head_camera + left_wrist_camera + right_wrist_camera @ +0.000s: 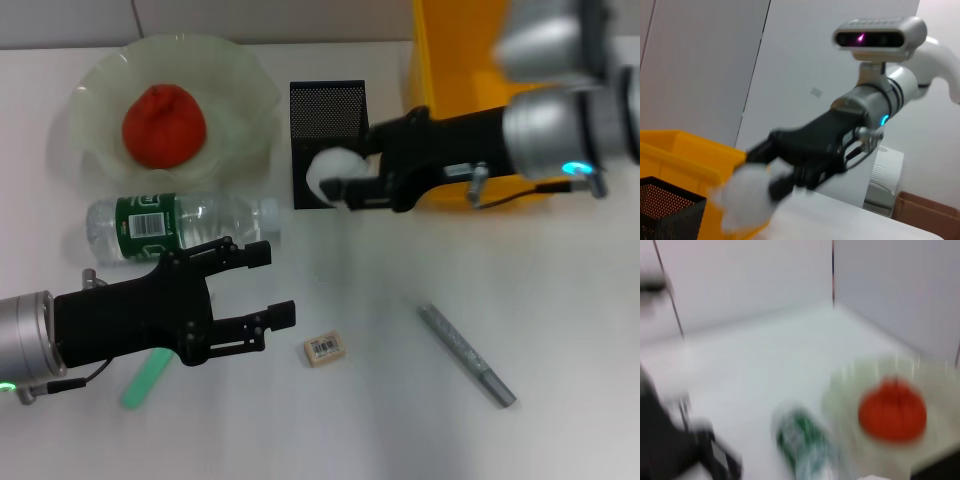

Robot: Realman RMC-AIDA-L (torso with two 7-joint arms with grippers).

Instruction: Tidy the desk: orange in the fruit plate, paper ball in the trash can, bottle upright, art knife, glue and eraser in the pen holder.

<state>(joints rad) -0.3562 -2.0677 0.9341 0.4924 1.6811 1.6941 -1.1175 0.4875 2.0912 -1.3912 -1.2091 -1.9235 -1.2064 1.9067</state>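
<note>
The orange (164, 126) lies in the pale green fruit plate (240, 75) at the back left. In front of the plate the bottle (180, 225) lies on its side. My right gripper (340, 180) is shut on the white paper ball (328, 168), held in front of the black mesh pen holder (328, 125), left of the yellow trash can (455, 60). My left gripper (278, 283) hangs open above the table near the bottle. The eraser (324, 348) lies just right of it. The grey art knife (465, 353) lies farther right. The green glue (147, 378) pokes out under the left arm.
The left wrist view shows the right gripper (765, 182) with the paper ball (747, 200) next to the trash can (685, 155) and the pen holder (667, 210). The right wrist view, blurred, shows the orange (892, 410) and bottle (802, 445).
</note>
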